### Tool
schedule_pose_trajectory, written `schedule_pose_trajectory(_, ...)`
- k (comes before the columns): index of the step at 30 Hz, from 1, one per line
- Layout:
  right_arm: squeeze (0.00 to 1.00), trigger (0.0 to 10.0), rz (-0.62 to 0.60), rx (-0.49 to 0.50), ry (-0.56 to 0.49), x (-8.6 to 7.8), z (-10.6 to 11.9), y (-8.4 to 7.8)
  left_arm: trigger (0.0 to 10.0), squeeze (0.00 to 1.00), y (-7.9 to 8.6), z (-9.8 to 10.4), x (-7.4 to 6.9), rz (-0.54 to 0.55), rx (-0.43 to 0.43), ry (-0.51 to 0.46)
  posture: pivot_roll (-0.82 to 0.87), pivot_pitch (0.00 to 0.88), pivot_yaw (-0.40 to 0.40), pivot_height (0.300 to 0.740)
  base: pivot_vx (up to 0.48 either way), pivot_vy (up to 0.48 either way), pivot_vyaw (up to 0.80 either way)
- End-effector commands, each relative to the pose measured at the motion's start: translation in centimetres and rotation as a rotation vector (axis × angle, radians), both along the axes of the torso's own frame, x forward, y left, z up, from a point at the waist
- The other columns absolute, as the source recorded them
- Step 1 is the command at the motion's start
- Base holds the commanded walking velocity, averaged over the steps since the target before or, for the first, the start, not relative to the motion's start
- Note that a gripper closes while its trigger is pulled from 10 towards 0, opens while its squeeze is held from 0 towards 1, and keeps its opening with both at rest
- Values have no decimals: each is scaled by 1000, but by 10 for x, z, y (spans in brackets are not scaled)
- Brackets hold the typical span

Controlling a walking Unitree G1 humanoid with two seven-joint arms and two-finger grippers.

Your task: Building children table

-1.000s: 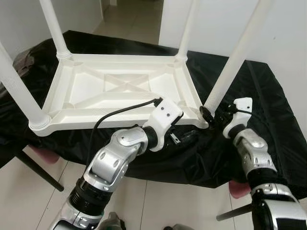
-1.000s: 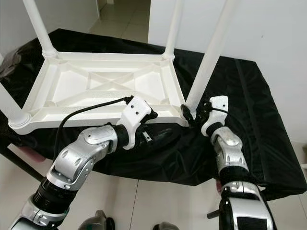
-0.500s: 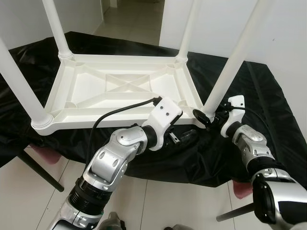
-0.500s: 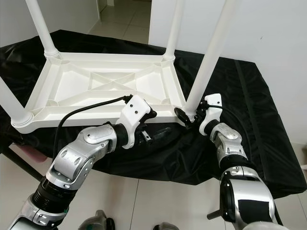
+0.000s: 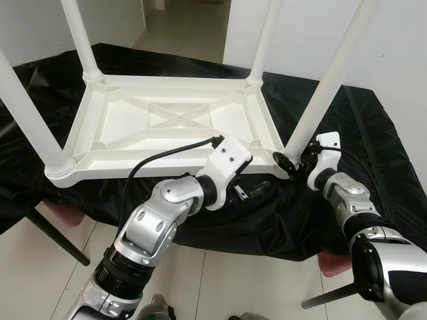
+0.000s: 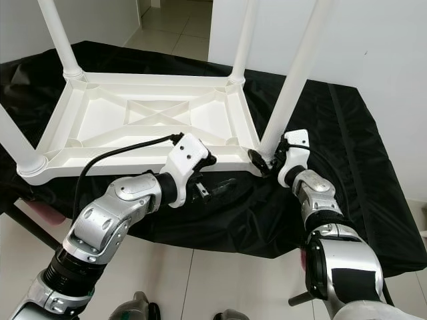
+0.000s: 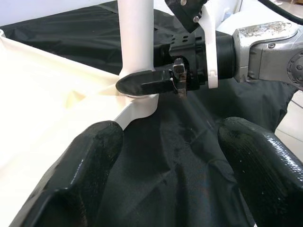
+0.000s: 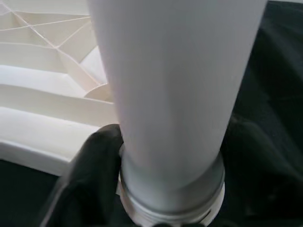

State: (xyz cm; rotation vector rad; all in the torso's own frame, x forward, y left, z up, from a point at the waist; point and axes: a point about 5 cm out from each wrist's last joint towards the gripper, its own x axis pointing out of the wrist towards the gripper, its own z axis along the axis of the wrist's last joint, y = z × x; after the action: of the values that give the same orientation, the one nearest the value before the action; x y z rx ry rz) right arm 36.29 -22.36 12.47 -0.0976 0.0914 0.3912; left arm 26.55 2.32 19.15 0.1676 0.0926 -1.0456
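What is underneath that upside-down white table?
The white table lies top-down on a black cloth draped over some support. Dark legs show below the cloth's edge; the cloth hides the supporting surface itself.

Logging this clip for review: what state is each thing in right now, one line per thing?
Table top: upside down on the black cloth.
Four legs: upright in the corner sockets.
Near right leg: gripped at its base.
Right gripper: shut on that leg.
Left gripper: open, holding nothing, above the cloth.
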Motion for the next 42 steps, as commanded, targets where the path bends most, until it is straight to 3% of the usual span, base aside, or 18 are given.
schedule_pose_trajectory(1, 0, 0, 1, -15, 24, -1, -3, -3, 10000, 0, 0, -1, -2, 14, 3, 2, 73, 16, -39, 740, 0, 0, 0)
schedule_pose_trajectory(11, 0, 0, -2, -6, 22, -6, -7, -9, 10000, 0, -1, -2, -2, 7, 7, 9, 64, 17, -35, 740, 0, 0, 0)
schedule_pose_trajectory(12, 0, 1961, -4, -12, 23, -6, -8, -9, 10000, 0, -1, -2, -2, 6, 8, 9, 64, 17, -35, 740, 0, 0, 0)
schedule_pose_trajectory(13, 0, 1961, -4, -12, 23, -6, -8, -9, 10000, 0, -1, -2, -2, 6, 8, 9, 64, 17, -35, 740, 0, 0, 0)
schedule_pose_trajectory(14, 0, 10000, -12, -11, 23, -7, -9, -9, 10000, 0, -1, -2, -2, 6, 9, 9, 68, 15, -37, 740, 0, 0, 0)
schedule_pose_trajectory(23, 0, 10000, -81, 17, -3, -6, -12, -3, 10000, 0, 0, -2, -2, 8, 10, 9, 69, 16, -36, 740, 0, 0, 0)
schedule_pose_trajectory(26, 0, 10000, -206, 24, -17, -5, -15, 0, 10000, 0, 0, -3, -3, 5, 12, 11, 63, 20, -34, 740, 0, 0, 0)
schedule_pose_trajectory(29, 0, 10000, -234, 26, -6, -5, -17, 1, 10000, 0, 0, -3, -3, 3, 12, 12, 61, 21, -33, 740, 0, 0, 0)
schedule_pose_trajectory(32, 0, 10000, -340, 59, 20, -5, -24, 6, 10000, 0, -2, -3, -3, -2, 11, 13, 56, 22, -31, 740, 0, 0, 0)
schedule_pose_trajectory(39, 0, 10000, -493, 82, -20, -7, -25, 17, 10000, 0, -3, -3, -3, -7, 10, 10, 50, 20, -33, 740, 0, 0, 0)
schedule_pose_trajectory(41, 0, 10000, -623, 86, -45, -12, -27, 24, 10000, 0, -3, -3, -2, -4, 9, 6, 59, 15, -43, 740, 0, 0, 0)
schedule_pose_trajectory(42, 0, 10000, -623, 86, -45, -12, -27, 24, 10000, 0, -3, -3, -2, -4, 9, 6, 59, 15, -43, 740, 0, 0, 0)
